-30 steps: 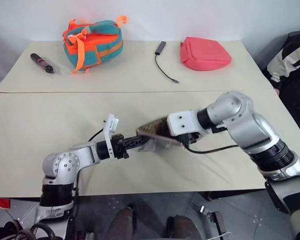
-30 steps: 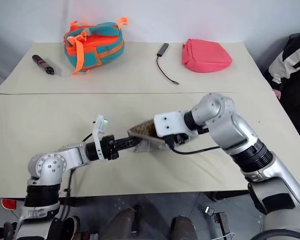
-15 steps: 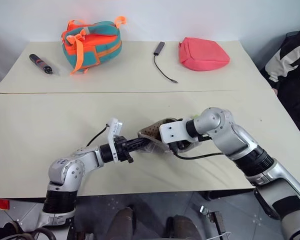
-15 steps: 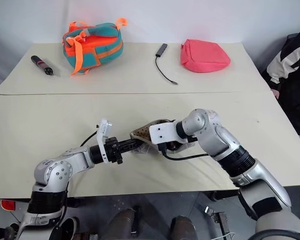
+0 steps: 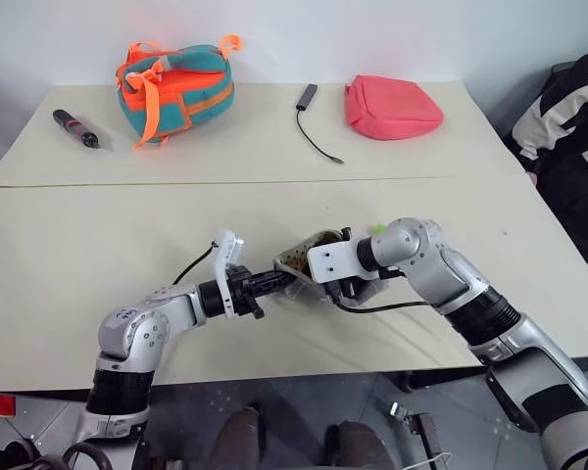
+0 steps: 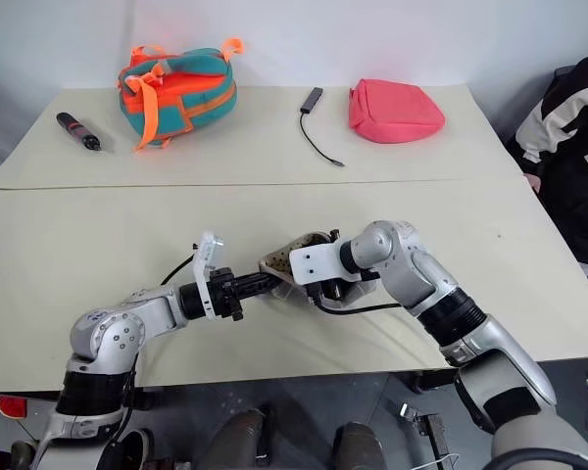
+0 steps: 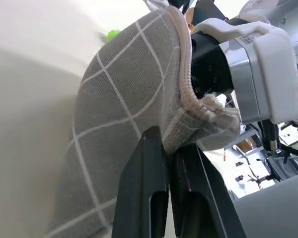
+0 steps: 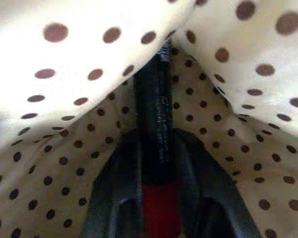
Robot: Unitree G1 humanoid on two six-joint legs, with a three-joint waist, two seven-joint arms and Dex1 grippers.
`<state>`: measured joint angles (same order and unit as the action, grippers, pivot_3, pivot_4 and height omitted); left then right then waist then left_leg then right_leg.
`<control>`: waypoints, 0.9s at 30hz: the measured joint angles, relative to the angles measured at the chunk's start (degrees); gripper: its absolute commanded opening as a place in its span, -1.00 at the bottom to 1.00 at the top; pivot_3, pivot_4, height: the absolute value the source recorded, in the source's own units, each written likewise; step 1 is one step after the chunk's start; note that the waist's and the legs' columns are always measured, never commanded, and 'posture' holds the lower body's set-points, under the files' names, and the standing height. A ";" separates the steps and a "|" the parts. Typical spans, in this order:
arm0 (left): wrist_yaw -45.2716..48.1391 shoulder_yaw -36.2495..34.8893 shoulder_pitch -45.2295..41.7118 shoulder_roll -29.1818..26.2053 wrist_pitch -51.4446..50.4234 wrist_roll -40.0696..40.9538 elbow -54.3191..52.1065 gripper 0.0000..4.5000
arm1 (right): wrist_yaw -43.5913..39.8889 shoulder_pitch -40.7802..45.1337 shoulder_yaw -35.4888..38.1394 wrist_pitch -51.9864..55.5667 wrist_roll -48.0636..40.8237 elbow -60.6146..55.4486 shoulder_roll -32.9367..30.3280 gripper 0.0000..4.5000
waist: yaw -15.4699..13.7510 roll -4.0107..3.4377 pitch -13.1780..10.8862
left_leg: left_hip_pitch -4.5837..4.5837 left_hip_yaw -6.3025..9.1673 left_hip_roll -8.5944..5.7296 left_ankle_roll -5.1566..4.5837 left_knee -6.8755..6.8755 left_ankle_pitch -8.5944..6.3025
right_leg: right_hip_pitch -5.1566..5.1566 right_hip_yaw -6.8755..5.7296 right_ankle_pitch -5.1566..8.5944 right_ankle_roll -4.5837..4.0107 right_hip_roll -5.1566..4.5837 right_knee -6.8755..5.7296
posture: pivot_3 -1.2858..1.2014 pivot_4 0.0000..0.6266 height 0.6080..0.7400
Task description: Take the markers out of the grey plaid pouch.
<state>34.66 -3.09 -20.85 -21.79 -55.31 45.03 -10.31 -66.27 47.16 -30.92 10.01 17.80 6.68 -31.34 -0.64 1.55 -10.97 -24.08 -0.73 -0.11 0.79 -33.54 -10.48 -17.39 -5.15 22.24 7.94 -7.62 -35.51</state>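
Observation:
The grey plaid pouch (image 5: 296, 262) lies at the middle of the near table with its mouth held open. My left gripper (image 7: 169, 145) is shut on the pouch's (image 7: 124, 89) zipper edge and pinches the fabric between its fingers. My right gripper (image 8: 156, 136) reaches inside the pouch, against the beige dotted lining (image 8: 64, 64). Its fingers (image 8: 114, 183) are shut on a red marker (image 8: 158, 210) with a black tip. A bright green marker end (image 5: 377, 231) peeks out behind the pouch beside my right wrist.
On the far table stand a teal-and-orange bag (image 5: 174, 83), a pink pouch (image 5: 390, 103), a black pen with a red band (image 5: 76, 127) and a black cable (image 5: 314, 125). A person's black-and-white garment (image 5: 568, 127) is at the right edge.
My right gripper has sunk deeper into the pouch and its fingers have closed around the red marker. My left gripper has kept its hold on the pouch edge.

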 measured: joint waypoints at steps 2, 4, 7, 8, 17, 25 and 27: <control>0.07 0.23 0.01 -0.07 0.37 -0.40 -0.06 -1.00 | -0.44 -0.51 0.78 0.31 -0.27 -1.20 -0.09 -0.77 | -0.02 0.00 0.00 | -0.02 0.00 0.02 0.00 0.00 0.00 | -0.04 0.03 0.00 0.00 0.00 0.00 | 0.03 -0.52 1.00; 0.19 0.33 0.02 -0.13 1.42 -0.80 -0.12 -1.00 | -1.89 -0.60 1.79 2.41 -1.75 -2.96 -0.40 -0.77 | -0.03 -0.01 -0.01 | -0.07 0.00 0.04 0.00 0.02 0.00 | -0.09 0.04 0.00 0.00 -0.01 0.02 | 0.03 -0.52 1.00; 0.20 -0.25 -0.01 -0.14 3.37 -1.19 -0.11 -1.00 | -4.36 -0.47 4.30 7.10 -4.29 -7.10 -1.70 -0.77 | -0.11 -0.02 -0.02 | -0.10 0.00 0.07 -0.01 0.04 -0.04 | -0.11 0.04 0.00 0.00 -0.01 0.06 | 0.03 -0.52 1.00; 0.24 -0.37 -0.05 -0.21 3.87 -1.32 -0.11 -1.00 | -4.98 -0.15 4.68 8.25 -4.93 -8.15 -2.22 -0.77 | -0.12 -0.03 -0.02 | -0.10 0.00 0.07 -0.01 0.06 -0.05 | -0.11 0.04 0.00 0.00 -0.01 0.06 | 0.03 -0.52 1.00; 0.51 2.60 -2.70 0.81 10.35 -6.49 0.66 -1.00 | -7.69 0.81 6.88 10.75 -7.39 -12.23 -8.21 -0.77 | -0.72 -0.03 -0.03 | -0.13 -0.16 0.03 -0.05 0.04 -0.12 | -0.09 0.05 0.00 0.00 -0.01 0.24 | 0.03 -0.52 1.00; 1.94 5.34 -3.61 -0.85 13.57 -10.01 -0.41 -1.00 | -4.24 4.56 9.45 10.07 -9.37 -7.67 -7.14 -0.77 | -0.49 -0.05 -0.04 | -0.13 -0.57 0.14 -0.04 0.10 -0.13 | -0.12 0.07 0.00 0.00 0.04 0.29 | 0.03 -0.52 1.00; 2.03 5.32 -3.59 -1.27 13.56 -10.47 -0.40 -1.00 | -4.07 5.18 11.30 10.19 -10.50 -7.60 -7.13 -0.77 | -0.55 -0.05 -0.04 | -0.14 -0.58 0.15 -0.04 0.10 -0.13 | -0.12 0.07 0.00 0.00 0.04 0.31 | 0.03 -0.52 1.00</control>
<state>36.69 2.24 -24.44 -23.06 -41.75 34.57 -10.72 -70.34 52.34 -19.62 20.20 7.30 -0.92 -38.47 -1.19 1.50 -11.01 -24.22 -1.31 0.05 0.75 -33.44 -10.60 -17.52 -5.08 22.24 7.94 -7.58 -35.20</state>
